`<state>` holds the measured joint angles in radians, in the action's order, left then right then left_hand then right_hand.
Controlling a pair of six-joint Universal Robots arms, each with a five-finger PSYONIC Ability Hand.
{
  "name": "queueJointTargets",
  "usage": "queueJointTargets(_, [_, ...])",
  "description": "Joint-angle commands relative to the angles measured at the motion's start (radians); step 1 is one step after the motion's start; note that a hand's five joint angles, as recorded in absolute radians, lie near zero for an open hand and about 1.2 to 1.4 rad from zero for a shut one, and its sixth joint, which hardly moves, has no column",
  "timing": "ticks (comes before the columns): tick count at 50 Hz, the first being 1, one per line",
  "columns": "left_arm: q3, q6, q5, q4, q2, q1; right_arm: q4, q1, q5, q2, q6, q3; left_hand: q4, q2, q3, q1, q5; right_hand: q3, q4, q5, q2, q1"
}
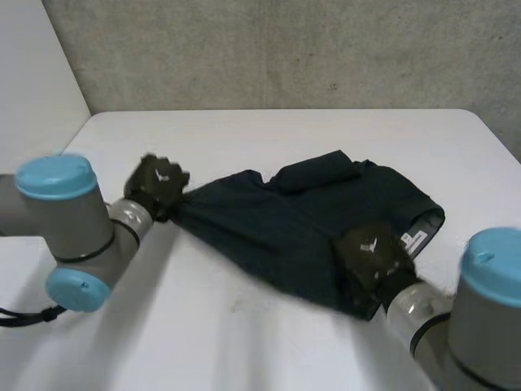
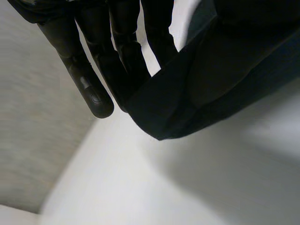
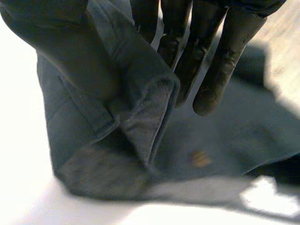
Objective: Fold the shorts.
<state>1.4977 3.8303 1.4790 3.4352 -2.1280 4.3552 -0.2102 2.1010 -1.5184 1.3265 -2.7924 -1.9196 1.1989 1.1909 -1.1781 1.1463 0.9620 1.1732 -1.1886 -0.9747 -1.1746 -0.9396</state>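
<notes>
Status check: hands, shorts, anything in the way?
Left hand pinches shorts at one corner. Right hand pinches a fold at the near edge. Shorts rumpled between them. Nothing obstructing.

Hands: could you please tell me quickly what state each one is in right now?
Left hand: shut on the shorts' edge.
Right hand: shut, pinching a fold of the shorts.

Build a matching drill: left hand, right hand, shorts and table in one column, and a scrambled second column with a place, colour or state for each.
1. left hand
2. right hand
3. shorts
4. table

a. white
b. dark, stretched between both hands
c. pinches a fold of cloth beside the label
d. grips the cloth's tip at the robot's left

Pairs: 1-d, 2-c, 3-b, 4-a
</notes>
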Motion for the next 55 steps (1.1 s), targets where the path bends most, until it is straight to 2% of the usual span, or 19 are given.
queueJointTargets(1, [0.032,-0.095,0.053,-0.013,0.337,-0.032,0.165,-0.064,-0.002,0.268,0.282,0.196,0.197,0.205,-0.218,0.25,0.26,0.223,-0.208,-0.247,-0.222,-0.457])
queueJointTargets(6, [0.001,-0.242,0.058,-0.088,0.616,-0.043,0.299,-0.104,0.006,0.35,0.32,0.396,0.197,0.205,-0.218,0.25,0.26,0.223,-0.208,-0.247,-0.222,-0.457])
queueJointTargets(10, [-0.03,-0.288,0.058,-0.152,0.749,-0.042,0.399,-0.111,0.009,0.355,0.32,0.562,0.197,0.205,-0.218,0.25,0.26,0.223,-0.208,-0.247,-0.222,-0.457])
queueJointTargets(14, [-0.048,-0.294,0.06,-0.2,0.767,-0.043,0.486,-0.108,0.012,0.34,0.321,0.665,0.197,0.205,-0.218,0.25,0.26,0.223,-0.208,-0.247,-0.222,-0.457])
queueJointTargets(16, [-0.048,-0.294,0.06,-0.211,0.764,-0.043,0.511,-0.108,0.015,0.289,0.321,0.689,0.197,0.205,-0.218,0.25,0.26,0.223,-0.208,-0.247,-0.222,-0.457])
queueJointTargets(20, [-0.05,-0.287,0.064,-0.226,0.688,-0.046,0.514,-0.098,0.015,0.174,0.321,0.703,0.197,0.205,-0.218,0.25,0.26,0.223,-0.208,-0.247,-0.222,-0.457])
queueJointTargets(27, [-0.074,-0.282,0.113,-0.226,0.447,-0.052,0.509,-0.088,0.012,0.015,0.318,0.714,0.197,0.205,-0.218,0.25,0.26,0.223,-0.208,-0.247,-0.222,-0.457])
queueJointTargets(29, [-0.105,-0.267,0.115,-0.22,0.349,-0.051,0.489,-0.087,0.011,-0.073,0.317,0.741,0.197,0.205,-0.218,0.25,0.26,0.223,-0.208,-0.247,-0.222,-0.457])
queueJointTargets(37, [-0.336,-0.186,0.161,-0.205,0.054,-0.055,0.241,-0.076,0.001,-0.309,0.306,0.829,0.197,0.205,-0.218,0.25,0.26,0.223,-0.208,-0.247,-0.222,-0.457])
queueJointTargets(42, [-0.468,-0.182,0.184,-0.087,-0.024,-0.051,0.007,-0.073,-0.014,-0.43,0.317,0.942,0.197,0.205,-0.218,0.25,0.26,0.223,-0.208,-0.247,-0.222,-0.457])
queueJointTargets(46, [-0.55,-0.173,0.195,0.1,-0.021,-0.055,-0.125,-0.075,-0.009,-0.457,0.307,1.074,0.197,0.205,-0.218,0.25,0.26,0.223,-0.208,-0.247,-0.222,-0.457])
queueJointTargets(50, [-0.602,-0.176,0.245,0.324,0.055,-0.065,-0.241,-0.075,-0.014,-0.441,0.291,1.198,0.197,0.205,-0.218,0.25,0.26,0.223,-0.208,-0.247,-0.222,-0.457])
queueJointTargets(53, [-0.596,-0.185,0.251,0.407,0.138,-0.081,-0.29,-0.076,-0.013,-0.4,0.252,1.231,0.197,0.205,-0.218,0.25,0.26,0.223,-0.208,-0.247,-0.222,-0.457])
queueJointTargets(55, [-0.588,-0.195,0.253,0.415,0.155,-0.085,-0.293,-0.079,-0.013,-0.388,0.231,1.24,0.197,0.205,-0.218,0.25,0.26,0.223,-0.208,-0.247,-0.222,-0.457])
